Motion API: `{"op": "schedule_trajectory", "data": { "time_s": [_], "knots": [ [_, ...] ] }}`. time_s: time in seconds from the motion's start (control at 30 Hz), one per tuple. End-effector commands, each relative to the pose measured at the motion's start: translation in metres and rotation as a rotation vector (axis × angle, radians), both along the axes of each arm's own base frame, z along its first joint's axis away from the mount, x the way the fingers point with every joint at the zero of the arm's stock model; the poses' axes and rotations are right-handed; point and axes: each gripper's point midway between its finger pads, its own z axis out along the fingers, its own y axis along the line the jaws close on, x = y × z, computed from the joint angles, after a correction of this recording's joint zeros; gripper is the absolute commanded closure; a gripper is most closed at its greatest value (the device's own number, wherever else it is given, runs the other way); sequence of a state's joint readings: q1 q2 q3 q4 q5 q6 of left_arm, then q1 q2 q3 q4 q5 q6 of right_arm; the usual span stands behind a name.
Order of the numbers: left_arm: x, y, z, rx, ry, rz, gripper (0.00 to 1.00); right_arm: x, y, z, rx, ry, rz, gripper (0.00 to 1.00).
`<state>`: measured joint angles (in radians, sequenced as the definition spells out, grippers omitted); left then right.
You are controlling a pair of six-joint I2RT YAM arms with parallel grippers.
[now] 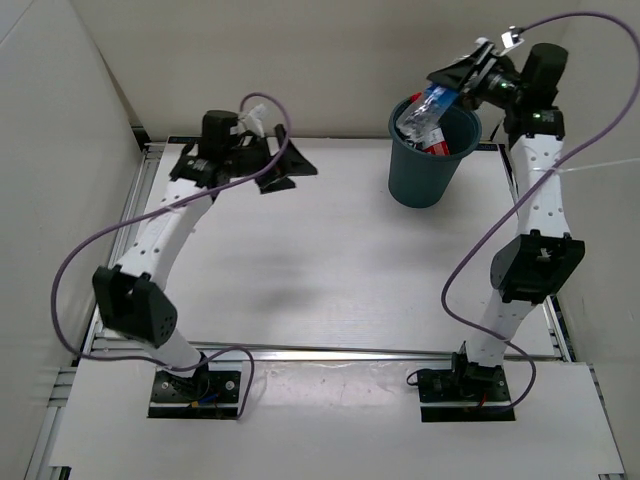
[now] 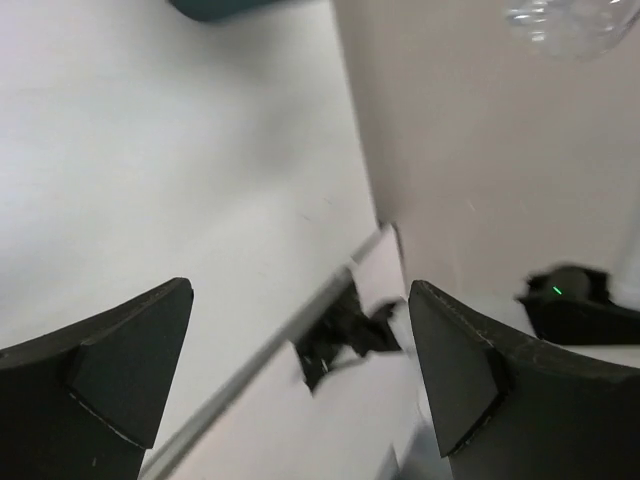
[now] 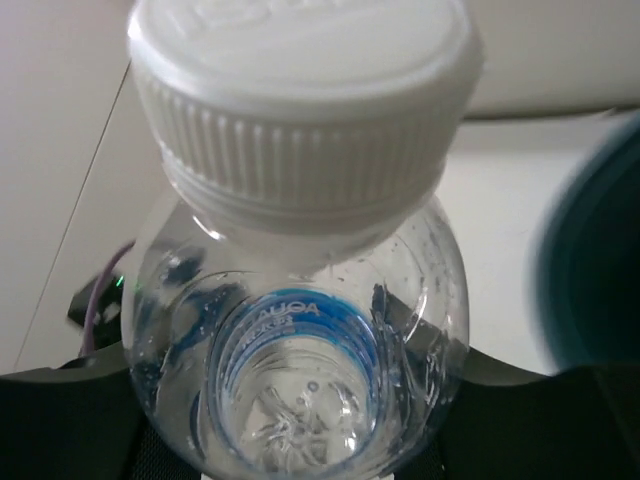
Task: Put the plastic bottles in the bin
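The teal bin (image 1: 420,178) stands at the back right of the table. My right gripper (image 1: 448,85) is shut on a clear bottle with a blue label (image 1: 432,102) and holds it tilted over the bin's mouth. In the right wrist view the bottle (image 3: 300,350) fills the frame, white cap (image 3: 300,100) towards me, with the bin rim (image 3: 600,260) at the right. A red-labelled bottle (image 1: 440,144) lies inside the bin. I cannot make out the third bottle. My left gripper (image 1: 290,175) is open and empty over the back left of the table.
The left wrist view shows bare white table, the bin's edge (image 2: 215,8) at the top and clear plastic (image 2: 575,25) at the top right. Beige walls close in the back and left. Purple cables loop off both arms.
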<state>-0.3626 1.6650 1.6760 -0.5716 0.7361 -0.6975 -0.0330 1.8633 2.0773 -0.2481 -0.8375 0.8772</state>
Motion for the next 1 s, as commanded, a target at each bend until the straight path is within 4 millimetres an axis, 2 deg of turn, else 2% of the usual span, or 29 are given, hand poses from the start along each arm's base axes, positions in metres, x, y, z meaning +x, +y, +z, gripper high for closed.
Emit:
{"op": "schedule_trajectory", "data": {
  "time_s": [0.0,0.03,0.07,0.1,0.13,0.17,0.2,0.23,0.27,0.4,0.43,0.47,0.5,0.53,0.57,0.63,0.7,0.73,0.77,0.8,0.9,0.93,0.97],
  "knots": [
    [0.001,0.055,0.025,0.088,-0.185,0.206,0.00,0.029,-0.054,0.027,-0.045,-0.097,-0.213,0.90],
    [0.000,0.064,0.004,0.118,-0.152,0.226,0.00,0.042,-0.076,0.020,-0.064,-0.093,-0.273,0.90],
    [-0.006,0.067,0.003,0.128,-0.163,0.230,0.00,0.049,-0.086,0.017,-0.081,-0.096,-0.314,0.91],
    [-0.005,0.074,-0.004,0.144,-0.154,0.258,0.00,0.054,-0.092,0.025,-0.108,-0.134,-0.352,0.93],
    [-0.009,0.078,-0.021,0.174,-0.124,0.264,0.00,0.067,-0.101,0.015,-0.144,-0.134,-0.394,0.93],
    [-0.011,0.081,-0.026,0.185,-0.119,0.277,0.00,0.077,-0.114,0.010,-0.208,-0.161,-0.461,0.93],
    [-0.015,0.085,-0.029,0.197,-0.113,0.289,0.00,0.083,-0.118,0.007,-0.232,-0.172,-0.479,0.93],
    [-0.014,0.088,-0.037,0.214,-0.101,0.305,0.00,0.092,-0.116,-0.003,-0.251,-0.169,-0.479,0.93],
    [-0.018,0.092,-0.045,0.226,-0.077,0.311,0.00,0.095,-0.119,-0.004,-0.270,-0.174,-0.490,0.93],
    [-0.018,0.102,-0.056,0.259,-0.067,0.312,0.00,0.106,-0.104,-0.036,-0.400,-0.181,-0.474,0.87],
    [-0.018,0.104,-0.063,0.283,-0.054,0.311,0.00,0.110,-0.102,-0.048,-0.452,-0.195,-0.462,0.78],
    [-0.015,0.109,-0.064,0.288,-0.054,0.329,0.00,0.111,-0.096,-0.056,-0.466,-0.183,-0.444,0.76],
    [-0.015,0.109,-0.065,0.299,-0.051,0.321,0.00,0.115,-0.096,-0.076,-0.473,-0.135,-0.432,0.76],
    [-0.015,0.111,-0.072,0.317,-0.028,0.327,0.00,0.115,-0.096,-0.076,-0.474,-0.135,-0.432,0.72],
    [-0.013,0.115,-0.068,0.320,-0.043,0.331,0.00,0.117,-0.096,-0.082,-0.475,-0.125,-0.430,0.67],
    [-0.011,0.115,-0.079,0.339,-0.016,0.321,0.00,0.117,-0.098,-0.084,-0.481,-0.113,-0.439,0.52],
    [-0.009,0.119,-0.081,0.350,-0.003,0.335,0.00,0.115,-0.098,-0.077,-0.479,-0.125,-0.442,0.33],
    [-0.009,0.119,-0.081,0.350,-0.003,0.335,0.00,0.112,-0.101,-0.083,-0.490,-0.096,-0.456,0.24],
    [-0.007,0.121,-0.086,0.363,0.004,0.345,0.00,0.110,-0.103,-0.087,-0.489,-0.073,-0.469,0.07],
    [-0.007,0.123,-0.090,0.372,0.011,0.350,0.00,0.109,-0.105,-0.087,-0.492,-0.070,-0.478,0.00],
    [0.000,0.134,-0.093,0.406,0.025,0.434,0.00,0.102,-0.108,-0.081,-0.502,-0.060,-0.501,0.00],
    [0.001,0.137,-0.091,0.409,0.024,0.463,0.00,0.101,-0.117,-0.086,-0.506,-0.026,-0.524,0.00],
    [0.005,0.144,-0.083,0.428,-0.004,0.507,0.00,0.095,-0.119,-0.075,-0.497,-0.029,-0.549,0.00]
  ]
}}
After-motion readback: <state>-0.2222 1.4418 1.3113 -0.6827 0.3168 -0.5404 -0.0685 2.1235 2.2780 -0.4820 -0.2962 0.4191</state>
